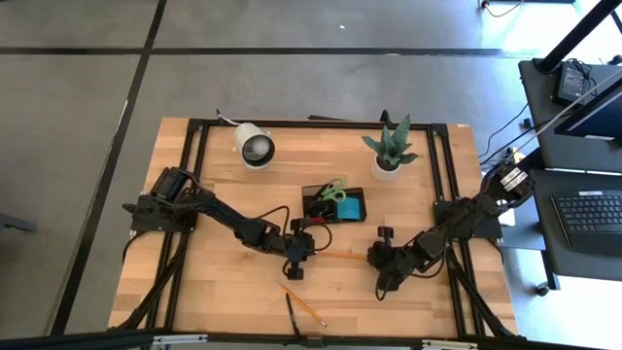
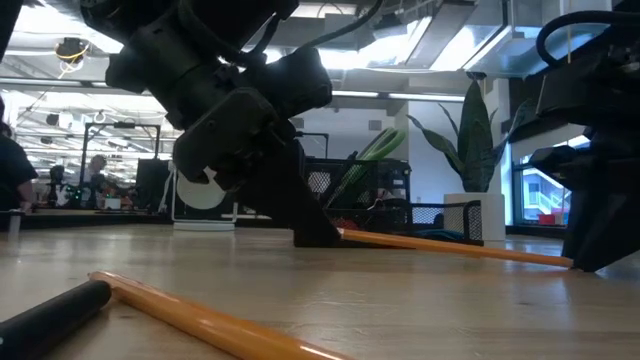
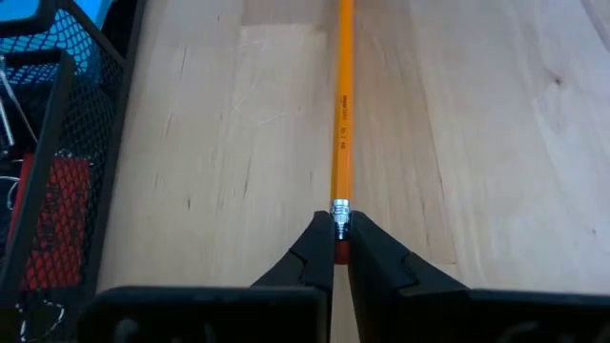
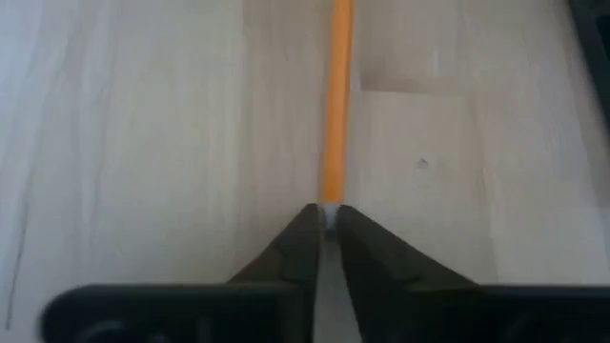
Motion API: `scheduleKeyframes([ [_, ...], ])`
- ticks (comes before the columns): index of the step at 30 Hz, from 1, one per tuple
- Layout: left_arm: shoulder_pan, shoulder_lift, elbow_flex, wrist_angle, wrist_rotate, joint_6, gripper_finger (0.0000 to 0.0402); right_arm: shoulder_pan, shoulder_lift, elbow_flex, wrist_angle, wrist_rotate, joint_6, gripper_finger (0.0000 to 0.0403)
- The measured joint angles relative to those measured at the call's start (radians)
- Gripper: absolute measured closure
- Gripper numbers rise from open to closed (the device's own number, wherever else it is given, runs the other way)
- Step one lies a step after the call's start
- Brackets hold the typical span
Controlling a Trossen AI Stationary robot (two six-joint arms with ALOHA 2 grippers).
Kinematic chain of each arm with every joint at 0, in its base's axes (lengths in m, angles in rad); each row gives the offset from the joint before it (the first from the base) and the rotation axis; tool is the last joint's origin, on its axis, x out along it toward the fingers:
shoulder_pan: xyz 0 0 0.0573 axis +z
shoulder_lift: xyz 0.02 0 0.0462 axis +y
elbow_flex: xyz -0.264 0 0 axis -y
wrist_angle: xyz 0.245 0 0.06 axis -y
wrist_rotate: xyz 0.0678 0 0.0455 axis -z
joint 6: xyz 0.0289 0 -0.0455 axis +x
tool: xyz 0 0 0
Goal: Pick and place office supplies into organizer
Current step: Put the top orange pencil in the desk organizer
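While scissors [image 1: 333, 191] and a blue pad [image 1: 351, 208] are already lodged in the organizer [image 1: 313, 208], one pencil [image 1: 340, 255] is pinched at its eraser end by the left gripper [image 1: 295, 261] fingers; the right gripper [image 1: 381, 262] meets its tip, grip there uncertain. At six o'clock, a second pencil [image 1: 303, 303] and a pen [image 1: 291, 312] are left on the worktop [image 1: 214, 292].

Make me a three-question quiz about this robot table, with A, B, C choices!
1. Where are the scissors? A in the organizer; B on the floor; C under a chair.
2. What colour is the pencil nearest the organizer? A purple; B orange; C white.
3. The left gripper is: A wide open; B holding a cup; C shut on the pencil.

Answers: 1 A, the green handles stick out of the organizer. 2 B, its shaft is orange. 3 C, it pinches the eraser end.
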Motion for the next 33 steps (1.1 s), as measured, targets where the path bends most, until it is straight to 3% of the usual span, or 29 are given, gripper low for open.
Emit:
scheduleKeyframes([
  [6,0.000,-0.001,0.043,-0.052,-0.001,0.000,0.0393,-0.007,-0.078,-0.011,-0.065,-0.003,0.023,0.0253],
  [12,0.000,-0.039,0.157,-0.354,0.006,-0.001,0.0393,0.007,-0.192,-0.010,-0.180,0.023,0.100,0.0182],
  [24,0.029,-0.246,0.500,-1.006,0.027,-0.001,0.0393,0.019,-0.213,-0.008,-0.212,0.036,0.096,0.0183],
  [33,0.152,-0.267,0.679,-1.332,0.087,-0.025,0.0393,0.019,-0.212,-0.007,-0.212,0.037,0.100,0.0183],
])
